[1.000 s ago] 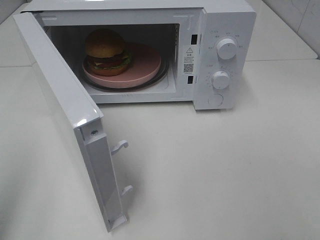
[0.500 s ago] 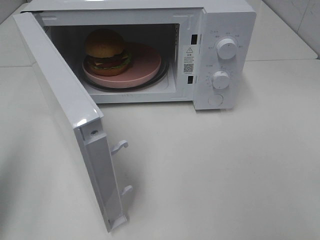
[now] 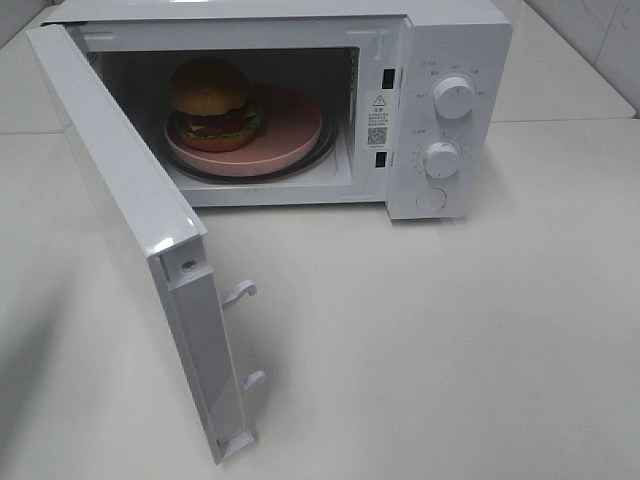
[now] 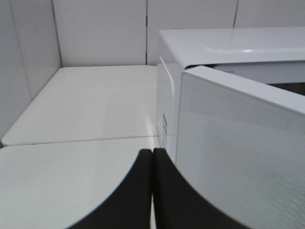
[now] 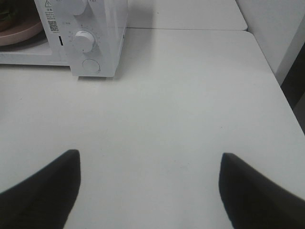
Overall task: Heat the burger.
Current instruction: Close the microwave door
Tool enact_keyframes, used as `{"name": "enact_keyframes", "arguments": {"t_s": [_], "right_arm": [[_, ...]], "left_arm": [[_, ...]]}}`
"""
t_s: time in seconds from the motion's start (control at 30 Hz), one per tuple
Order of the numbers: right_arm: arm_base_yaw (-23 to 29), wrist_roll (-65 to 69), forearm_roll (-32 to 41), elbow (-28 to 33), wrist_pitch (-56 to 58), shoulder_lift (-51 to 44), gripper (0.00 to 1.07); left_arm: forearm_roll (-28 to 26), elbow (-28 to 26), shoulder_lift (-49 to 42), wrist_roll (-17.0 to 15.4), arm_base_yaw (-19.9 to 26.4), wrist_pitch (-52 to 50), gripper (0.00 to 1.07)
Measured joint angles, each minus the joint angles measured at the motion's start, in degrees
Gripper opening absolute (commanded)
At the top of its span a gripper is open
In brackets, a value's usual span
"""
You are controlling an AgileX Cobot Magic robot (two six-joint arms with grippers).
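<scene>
Overhead view: microwave (image 3: pixel 455 40) at the back of the table (image 3: pixel 450 330), door (image 3: pixel 120 170) swung wide open towards the left front. Two latch hooks (image 3: pixel 240 291) stick out of the door's free edge.

Burger (image 3: pixel 212 100) is inside the cavity, upright, on the left part of the plate (image 3: pixel 295 125). The plate rests on the turntable (image 3: pixel 325 157). The burger's bun is on top, with green and red layers showing beneath it.

Control panel is on the microwave's right side: upper knob (image 3: pixel 453 98), lower knob (image 3: pixel 440 158), round button (image 3: pixel 431 200) below them.

I see neither arm in the overhead view.

Left wrist view: left gripper (image 4: pixel 152 151) is clenched, its dark fingers (image 4: pixel 138 195) pressed flat together with nothing between them. It sits just beside the outer face of the open door, with the microwave's left side wall behind it.

Right wrist view: right gripper (image 5: pixel 147 155) is released, fingers (image 5: pixel 47 191) spread far apart over bare table and holding nothing. The control panel and an edge of the plate (image 5: pixel 19 33) lie well ahead of it.
</scene>
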Motion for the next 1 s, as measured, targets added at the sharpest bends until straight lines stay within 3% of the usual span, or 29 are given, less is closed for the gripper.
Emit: {"name": "enact_keyframes", "arguments": {"t_s": [0.47, 0.73, 1.0], "right_arm": [[0.0, 0.0, 0.0, 0.0, 0.0, 0.0, 0.76], [0.0, 0.0, 0.0, 0.0, 0.0, 0.0, 0.76], [0.0, 0.0, 0.0, 0.0, 0.0, 0.0, 0.76]], "left_arm": [[11.8, -4.4, 17.9, -7.4, -1.1, -10.3, 0.00], [13.3, -8.9, 25.1, -7.7, -7.7, -11.0, 0.00], [12.5, -12.2, 29.6, -7.7, -10.9, -10.9, 0.00]]}}
